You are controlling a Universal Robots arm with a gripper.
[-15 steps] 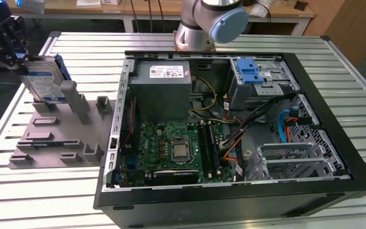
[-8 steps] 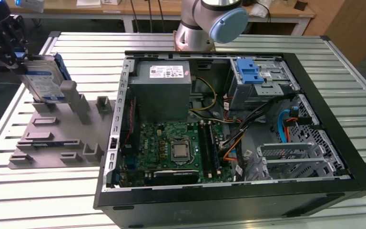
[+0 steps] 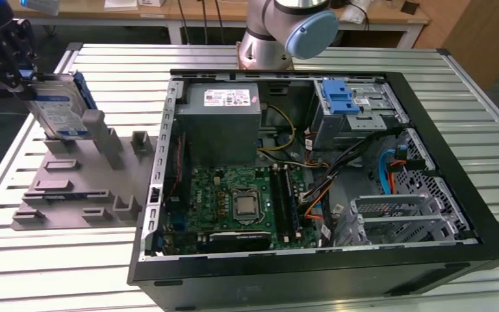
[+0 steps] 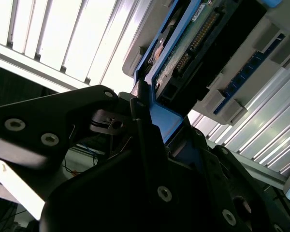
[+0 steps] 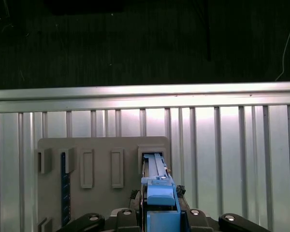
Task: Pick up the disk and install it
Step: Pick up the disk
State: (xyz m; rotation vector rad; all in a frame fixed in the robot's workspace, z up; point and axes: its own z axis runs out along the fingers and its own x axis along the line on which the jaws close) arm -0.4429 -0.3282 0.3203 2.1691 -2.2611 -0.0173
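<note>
**Supervisor:** Status of the pincer, and where is the disk?

**Inspector:** 1 pincer (image 3: 31, 83), at the exterior view's far left, above the grey fixture plate (image 3: 67, 188) on the bench (image 3: 50, 260). It is pinching the upper end of the disk (image 3: 59, 109) by its blue bracket (image 4: 159, 121). In the second wrist view the bracket sits tight between the 2 dark fingers (image 4: 140, 111).

**Supervisor:** How does the disk lie relative to the pincer?

**Inspector:** It runs straight out from the fingertips, down toward the plate. It stands on end, with its long axis near vertical and its top leaning slightly to the exterior view's left. The labelled face is turned toward the exterior camera. In the first wrist view the disk is edge-on, and its far end meets 1 slot (image 5: 152, 157) of the plate. I cannot tell whether it has cleared that slot.

**Supervisor:** And the destination?

**Inspector:** The open computer case (image 3: 423, 130) lies to the exterior view's right of the plate. The disk is outside it.
</note>
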